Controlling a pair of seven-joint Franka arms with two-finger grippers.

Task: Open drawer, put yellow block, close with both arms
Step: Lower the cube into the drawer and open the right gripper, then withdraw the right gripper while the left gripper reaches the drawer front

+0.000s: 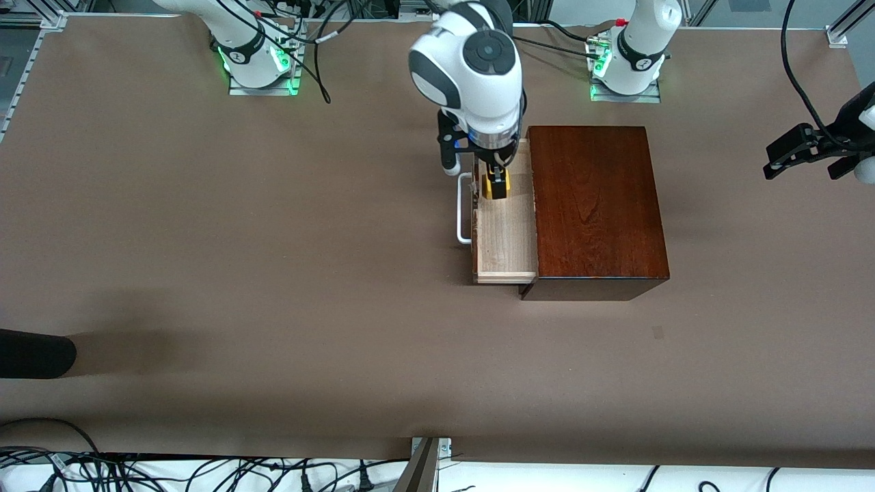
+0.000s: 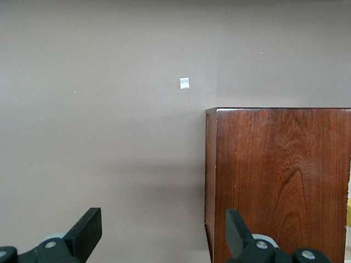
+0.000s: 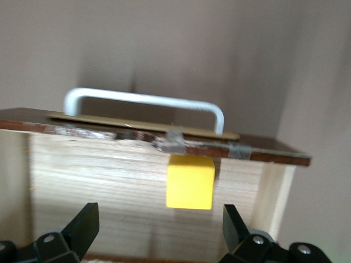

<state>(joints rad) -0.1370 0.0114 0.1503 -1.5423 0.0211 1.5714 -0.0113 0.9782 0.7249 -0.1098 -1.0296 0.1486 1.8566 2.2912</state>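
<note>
The drawer [image 1: 506,236] stands pulled out of the dark mahogany box [image 1: 595,205], with its white bar handle [image 1: 465,208] toward the right arm's end of the table. The yellow block [image 1: 497,188] lies on the drawer's pale wood floor. In the right wrist view the block [image 3: 190,182] rests against the drawer's dark front [image 3: 109,125], below the handle [image 3: 142,98]. My right gripper [image 1: 495,179] hangs over the tray, open, its fingers wide of the block and off it [image 3: 159,230]. My left gripper [image 1: 776,160] waits open over bare table beside the box [image 2: 163,233].
A dark rounded object [image 1: 34,352] pokes in at the table's edge toward the right arm's end. A small pale tape mark [image 2: 185,83] lies on the table near the box [image 2: 279,181]. Cables run along the edge nearest the front camera.
</note>
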